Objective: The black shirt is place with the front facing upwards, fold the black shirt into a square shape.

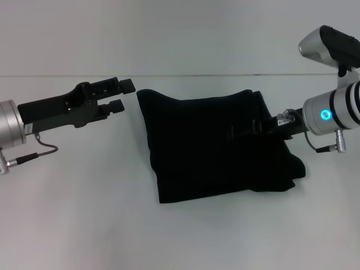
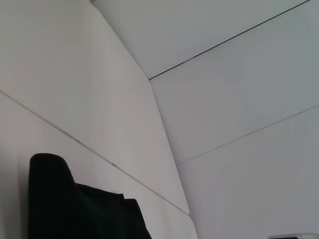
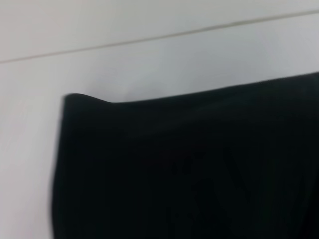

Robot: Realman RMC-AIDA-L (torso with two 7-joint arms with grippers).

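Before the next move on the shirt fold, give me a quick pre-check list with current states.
1. Large black soft-fabric shirt folded into a compact block on the white table: ok, roughly four-sided, though the near edge slants.
2. Shape square enough: not ok, a bulge of fabric sticks out at the near corner on the robot's right.
3. Left gripper clear of the fabric: ok, it hangs beside the far corner on the robot's left, fingers apart, nothing between them.
4. Right gripper state: open, it lies over the shirt's right side, black on black.
5. Lettering and neck label tucked away: ok, neither is visible.
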